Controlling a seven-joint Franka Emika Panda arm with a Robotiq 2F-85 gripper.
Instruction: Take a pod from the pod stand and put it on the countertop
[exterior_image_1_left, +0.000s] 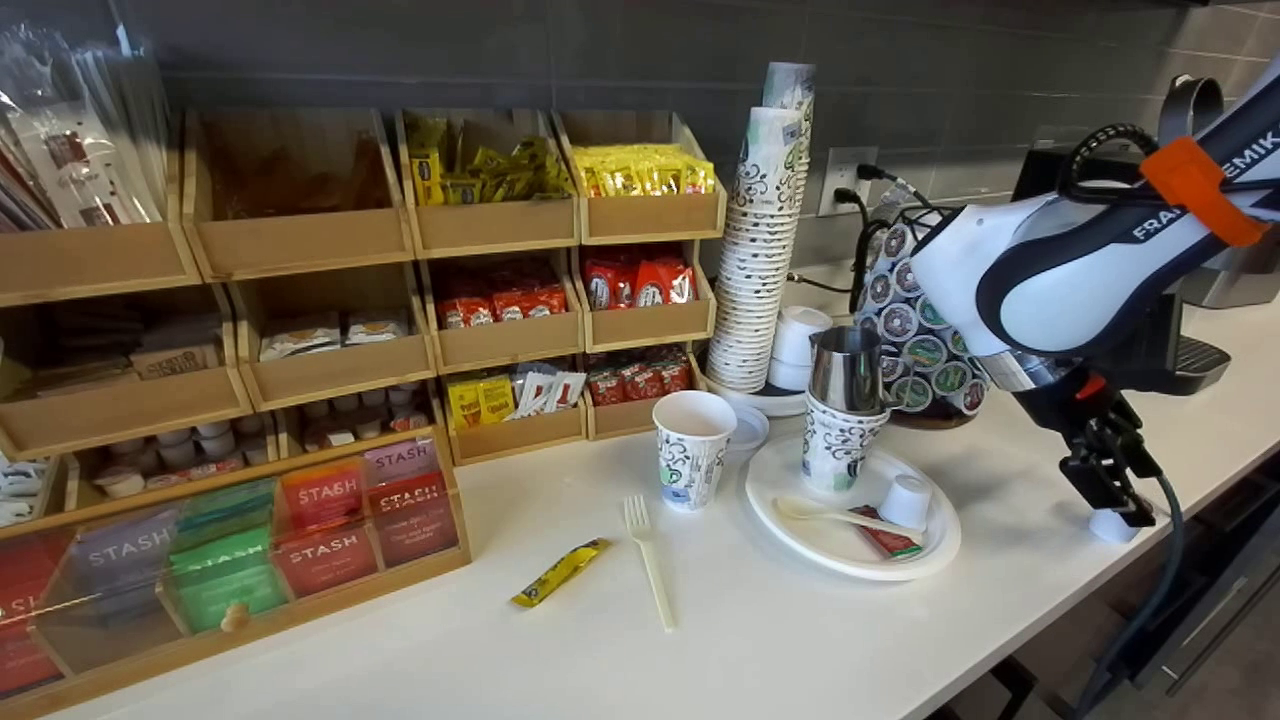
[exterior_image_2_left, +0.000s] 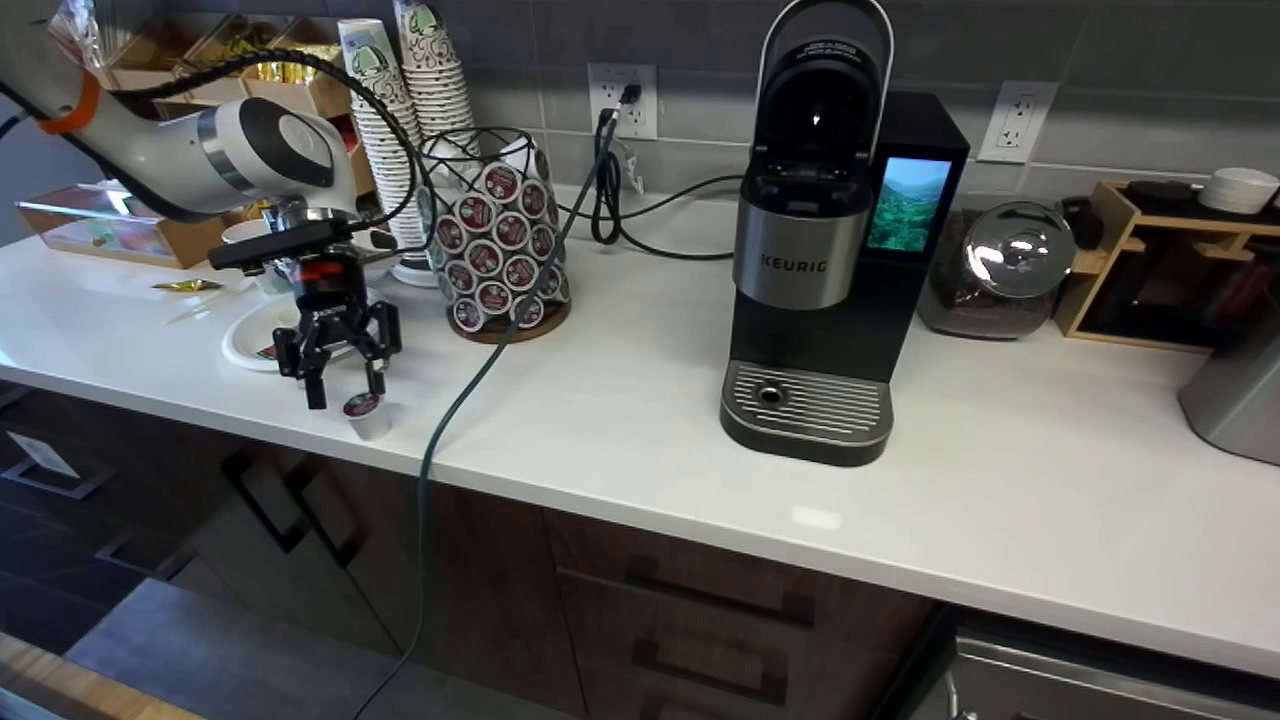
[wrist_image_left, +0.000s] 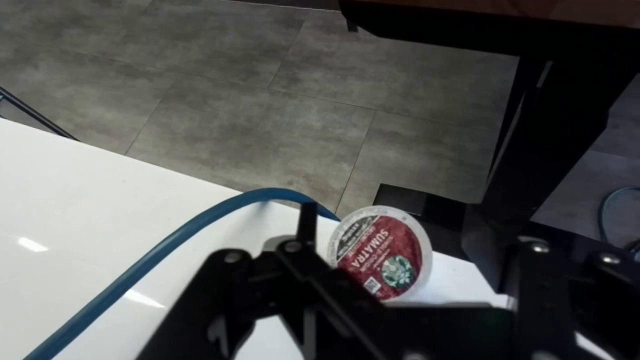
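The pod (exterior_image_2_left: 368, 420) stands on the cream countertop (exterior_image_2_left: 620, 400) near its front edge, its dark red top up. It also shows in the wrist view (wrist_image_left: 387, 250), and partly hidden by the gripper in an exterior view (exterior_image_1_left: 1112, 527). My gripper (exterior_image_2_left: 346, 393) points down just above the pod. Its fingers are spread apart, with the pod below and between them in the wrist view. One finger covers part of the pod's lid there. The pod stand (exterior_image_2_left: 500, 240) holds many pods and stands farther back; the arm partly covers it in an exterior view (exterior_image_1_left: 900, 320).
A white plate (exterior_image_1_left: 790, 545) with stacked cups, a metal jug (exterior_image_1_left: 845, 370), a spoon and a white tub lies beside the gripper. A green-blue cable (exterior_image_2_left: 445, 420) hangs over the front edge. A Keurig machine (exterior_image_2_left: 800, 290) and tall cup stacks (exterior_image_1_left: 750, 270) stand behind.
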